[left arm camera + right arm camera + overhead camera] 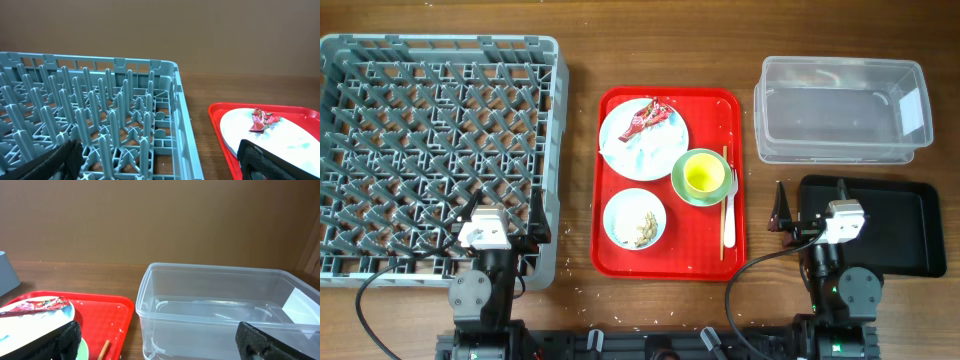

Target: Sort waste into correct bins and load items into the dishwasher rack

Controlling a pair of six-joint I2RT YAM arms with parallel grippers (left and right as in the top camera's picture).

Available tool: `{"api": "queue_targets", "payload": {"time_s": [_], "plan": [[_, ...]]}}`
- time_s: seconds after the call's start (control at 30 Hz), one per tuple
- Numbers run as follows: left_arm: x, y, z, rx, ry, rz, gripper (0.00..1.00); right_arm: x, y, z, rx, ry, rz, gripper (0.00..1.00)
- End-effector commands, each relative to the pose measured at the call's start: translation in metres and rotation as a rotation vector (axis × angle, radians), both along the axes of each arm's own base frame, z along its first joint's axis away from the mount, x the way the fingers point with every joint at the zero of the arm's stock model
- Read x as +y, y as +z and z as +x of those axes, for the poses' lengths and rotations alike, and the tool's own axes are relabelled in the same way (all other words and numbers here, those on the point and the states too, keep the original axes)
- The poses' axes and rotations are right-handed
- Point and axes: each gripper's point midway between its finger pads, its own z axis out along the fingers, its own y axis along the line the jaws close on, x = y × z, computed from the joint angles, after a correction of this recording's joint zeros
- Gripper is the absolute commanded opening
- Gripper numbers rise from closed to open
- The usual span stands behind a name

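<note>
- Large square grey plastic dishwasher rack [440, 42] fills left of wooden bench [578, 150]; bare strip btwn its right wall & red plastic serving tray [695, 245].
- Narrower gap btwn serving tray & clear rectangular plastic tub [840, 66] at far right; shallow black rectangular tray [910, 225] sits just nearer than tub, slim gap.
- On serving tray: 1 pale blue round plate [635, 150] w/ 1 red shiny wrapper [650, 117]; 1 small white bowl [618, 215] w/ beige food scraps [643, 230]; 1 mint-green bowl [678, 180] holding 1 small yellow cup [703, 175]; thin wooden chopsticks [724, 190] & 1 white plastic fork [729, 225] along right rim.
- Left tool [503, 212]: spread wide, empty, over dishwasher rack's near right corner.
- Right tool [810, 200]: spread wide, empty, straddling black tray's left edge.
</note>
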Motion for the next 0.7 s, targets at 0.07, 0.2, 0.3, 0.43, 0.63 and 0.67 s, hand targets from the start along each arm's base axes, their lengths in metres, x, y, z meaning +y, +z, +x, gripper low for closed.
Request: {"api": "queue_targets", "payload": {"time_s": [0.07,0.2,0.3,0.43,0.63,0.67], "plan": [[-0.0038,-0.0017,-0.0002,-0.003,-0.022,0.017,1.0,-0.0003,0.0015,-0.0003,-0.008,-0.004,0.008,1.0],[-0.0038,-0.0017,-0.0002,-0.003,-0.022,0.017,1.0,-0.0003,0.0015,-0.0003,-0.008,-0.004,0.007,1.0],[-0.0038,-0.0017,-0.0002,-0.003,-0.022,0.017,1.0,-0.0004,0.0015,-0.0003,-0.008,-0.005,0.007,1.0],[-0.0038,-0.0017,-0.0002,-0.003,-0.022,0.017,1.0,-0.0003,0.0015,-0.0003,-0.008,-0.004,0.007,1.0],[-0.0038,-0.0017,-0.0002,-0.003,-0.022,0.017,1.0,-0.0003,0.0015,-0.0003,-0.008,-0.004,0.007,1.0],[-0.0038,-0.0017,-0.0002,-0.003,-0.022,0.017,1.0,-0.0004,0.0015,-0.0003,-0.008,-0.005,0.008,1.0]]}}
